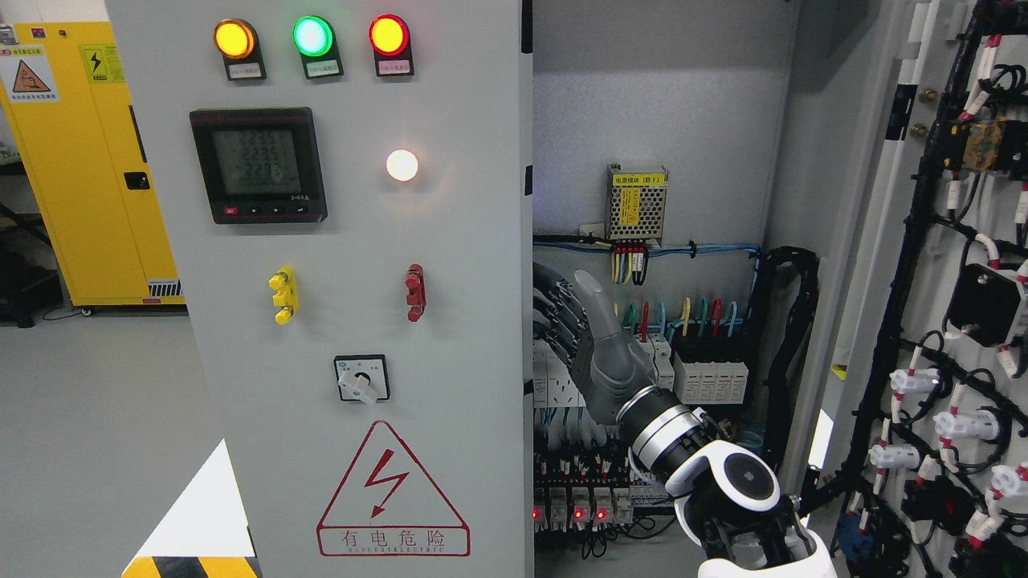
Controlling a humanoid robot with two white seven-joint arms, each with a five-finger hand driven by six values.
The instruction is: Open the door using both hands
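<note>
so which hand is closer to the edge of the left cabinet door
Right. The right hand is at the left door edge, fingers hooked round it from the open cabinet side. The left hand is not in view.

The right hand (598, 345) has a smooth grey palm shell and thumb, with black segmented fingers (554, 309). A ribbed silver wrist cuff joins it to a glossy white forearm casing bearing a round black joint cap with a white rim.

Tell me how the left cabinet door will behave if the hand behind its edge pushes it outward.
The left door is a tall metal panel, so it probably swings stiffly without flexing. Its mounted meter and lamps suggest some weight. The right hand has fingers behind the edge; painted metal may be slippery.
</note>
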